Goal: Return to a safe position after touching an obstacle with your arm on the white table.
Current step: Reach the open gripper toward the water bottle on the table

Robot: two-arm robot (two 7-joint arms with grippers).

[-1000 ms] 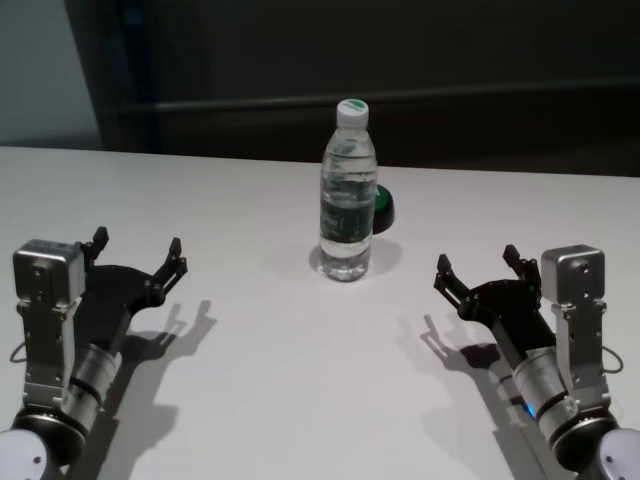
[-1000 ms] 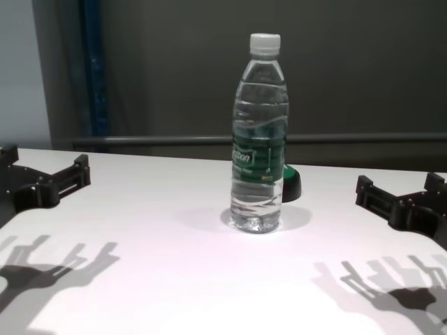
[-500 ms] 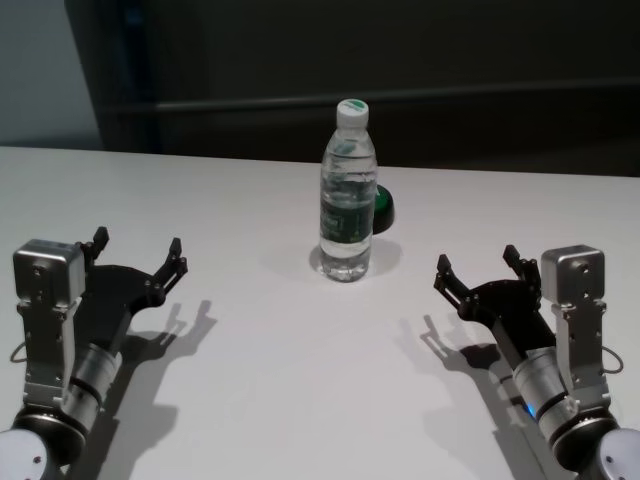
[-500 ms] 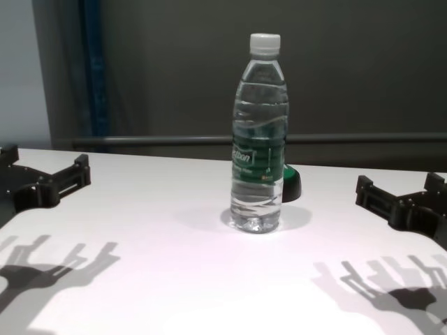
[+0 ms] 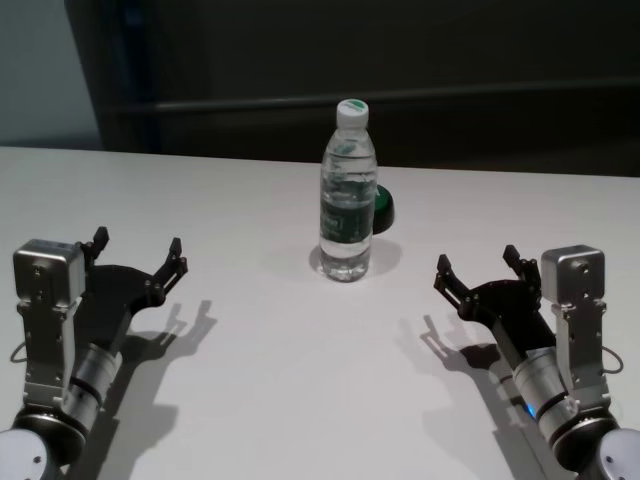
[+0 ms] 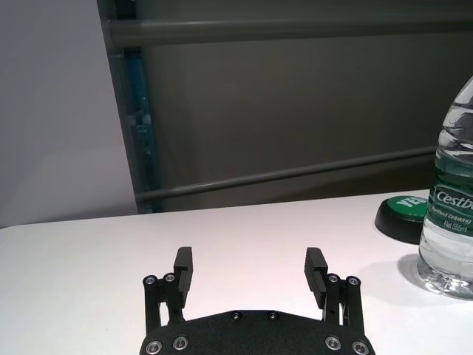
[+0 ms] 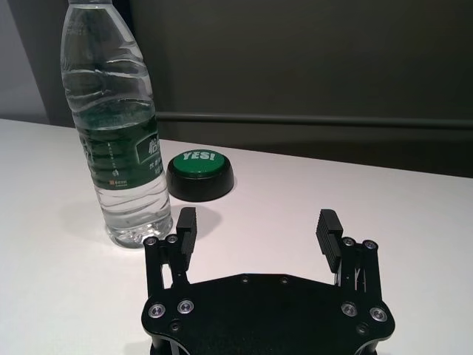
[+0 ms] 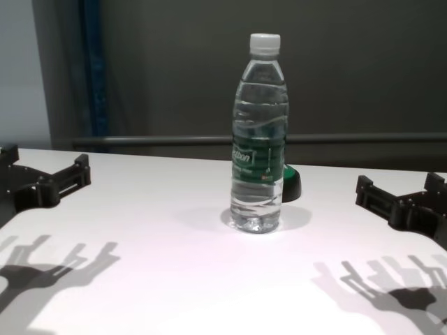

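The obstacle, a clear water bottle (image 5: 347,195) with a white cap and green label, stands upright mid-table (image 8: 259,139), also seen from both wrists (image 6: 451,214) (image 7: 118,126). The white table (image 5: 300,380) spreads under everything. My left gripper (image 5: 138,252) hovers open at the near left, well apart from the bottle, its fingers empty (image 6: 251,270). My right gripper (image 5: 480,270) is open at the near right, likewise clear of the bottle and empty (image 7: 256,225). Both show at the chest view's edges (image 8: 45,178) (image 8: 401,195).
A low black-and-green round button (image 7: 200,171) marked "YES!" sits just behind the bottle (image 5: 383,208). A dark wall with a horizontal rail (image 8: 140,141) backs the table's far edge.
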